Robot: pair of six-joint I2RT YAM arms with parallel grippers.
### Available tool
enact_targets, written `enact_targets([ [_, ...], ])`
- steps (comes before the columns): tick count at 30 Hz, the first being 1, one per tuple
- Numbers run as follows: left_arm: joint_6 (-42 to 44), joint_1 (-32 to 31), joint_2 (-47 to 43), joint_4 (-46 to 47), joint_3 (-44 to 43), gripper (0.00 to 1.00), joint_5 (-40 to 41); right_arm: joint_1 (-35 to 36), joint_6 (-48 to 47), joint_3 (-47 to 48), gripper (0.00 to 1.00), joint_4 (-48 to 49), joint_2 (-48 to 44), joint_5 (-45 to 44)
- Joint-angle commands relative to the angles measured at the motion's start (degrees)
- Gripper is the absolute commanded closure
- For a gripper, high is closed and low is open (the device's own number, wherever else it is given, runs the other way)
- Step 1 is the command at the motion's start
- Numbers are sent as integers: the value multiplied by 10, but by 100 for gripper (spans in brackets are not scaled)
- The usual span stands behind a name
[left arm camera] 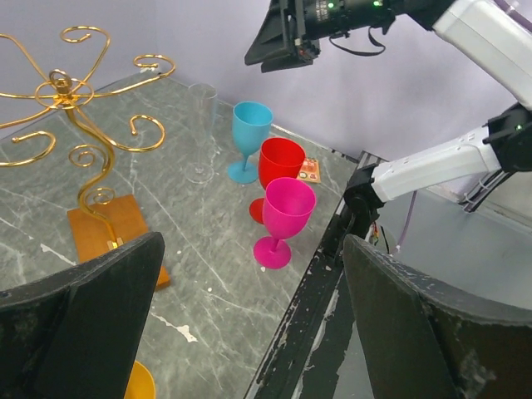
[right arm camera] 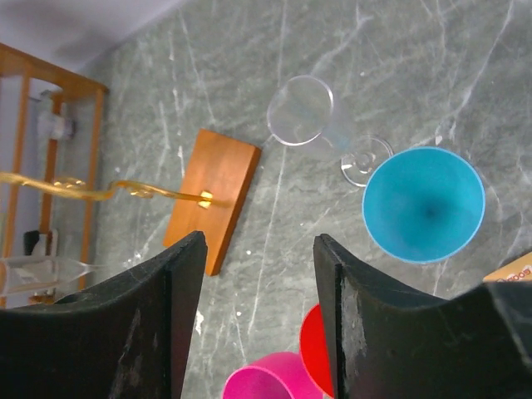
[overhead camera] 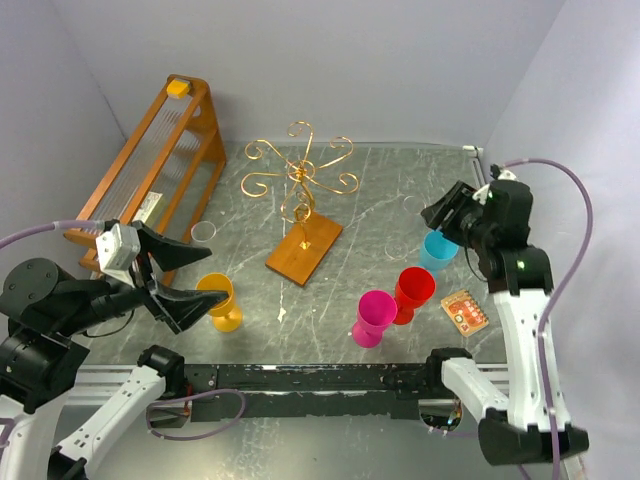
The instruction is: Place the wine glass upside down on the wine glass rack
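Item: wine glass point(right arm camera: 303, 112), clear, stood upright on counter point(right arm camera: 416, 66) just beside blue cup point(right arm camera: 424, 204), well apart from rack point(overhead camera: 300, 180). Right fingers point(right arm camera: 166, 332) spread, empty, above it. Left fingers point(left arm camera: 83, 332) spread wide, empty. Risk: closing fingers could clip the cup or topple the slender glass.

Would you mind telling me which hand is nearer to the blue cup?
Right. The right hand hovers open just above and beside the blue cup. The left hand is far off on the opposite side, wide open high above the yellow cup.
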State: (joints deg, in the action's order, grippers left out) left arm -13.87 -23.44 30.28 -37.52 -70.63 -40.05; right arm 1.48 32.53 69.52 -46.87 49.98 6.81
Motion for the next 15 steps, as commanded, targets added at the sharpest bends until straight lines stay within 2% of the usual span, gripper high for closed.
enact_targets([
  [1, 17, -6, -4, 3, -17, 0, 31, -6, -42, 39, 47, 12, 57, 4],
  [7, -4, -5, -12, 26, -19, 0, 70, -5, -69, 78, 52, 29, 154, 12],
  [15, -34, -6, 9, 81, -9, 1, 82, 6, -99, 94, 55, 54, 236, 7],
])
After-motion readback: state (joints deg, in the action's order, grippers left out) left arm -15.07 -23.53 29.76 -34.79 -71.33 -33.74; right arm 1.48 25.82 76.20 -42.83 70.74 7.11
